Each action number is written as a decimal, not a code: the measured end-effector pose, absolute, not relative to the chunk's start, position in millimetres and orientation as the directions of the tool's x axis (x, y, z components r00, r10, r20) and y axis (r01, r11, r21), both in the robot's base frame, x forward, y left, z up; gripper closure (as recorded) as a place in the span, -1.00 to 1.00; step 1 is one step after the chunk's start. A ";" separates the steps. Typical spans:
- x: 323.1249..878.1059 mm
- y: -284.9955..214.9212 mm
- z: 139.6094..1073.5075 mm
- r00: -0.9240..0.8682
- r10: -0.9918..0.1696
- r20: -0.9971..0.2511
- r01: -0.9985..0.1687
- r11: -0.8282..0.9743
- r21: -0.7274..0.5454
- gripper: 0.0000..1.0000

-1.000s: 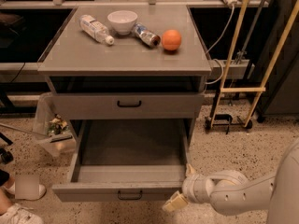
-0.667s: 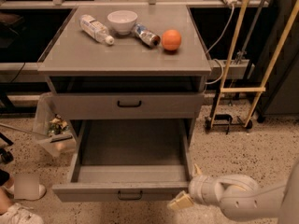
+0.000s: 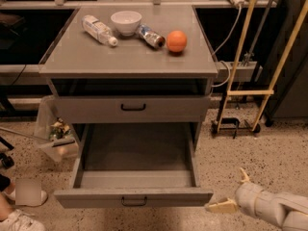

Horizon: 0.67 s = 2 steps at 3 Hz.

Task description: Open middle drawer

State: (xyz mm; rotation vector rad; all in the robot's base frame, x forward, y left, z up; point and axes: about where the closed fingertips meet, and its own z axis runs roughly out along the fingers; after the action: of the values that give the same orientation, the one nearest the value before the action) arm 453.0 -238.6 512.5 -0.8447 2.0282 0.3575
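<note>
A grey cabinet (image 3: pixel 127 64) is seen up and to the left of the fingers (image 3: pixel 222 207). The middle drawer (image 3: pixel 137 153) is found pulled far out, and its plain grey inside is laid bare. Its front right corner lies just left of the lower fingertip, close to it but apart from it. Its black bar handle (image 3: pixel 134 202) is set farther left, at about the fingers' height. The top drawer (image 3: pixel 86 109) is seen above it, pushed in.

The pale arm (image 3: pixel 274 208) is brought in from the lower right corner. The gripper (image 3: pixel 226 189) is held low over the speckled floor, beside the drawer's right front corner. Its fingers are spread wide, one pointed left and one upward, and nothing is held between them.

On the cabinet top, far above and left of the fingers, a plastic bottle (image 3: pixel 98 30), a white bowl (image 3: pixel 126 22), an orange (image 3: pixel 176 41) and a can (image 3: pixel 151 36) lying on its side are set.
</note>
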 end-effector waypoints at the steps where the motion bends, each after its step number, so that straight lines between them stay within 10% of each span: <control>1: 424.2 -285.1 562.4 -0.320 -0.343 -0.883 -0.623 0.778 -0.077 -1.00; 2: 380.5 -316.8 605.9 -0.254 -0.288 -0.923 -0.540 0.834 -0.111 -1.00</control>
State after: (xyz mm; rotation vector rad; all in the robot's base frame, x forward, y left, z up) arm 380.5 -316.8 605.9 -0.6250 1.8540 0.2713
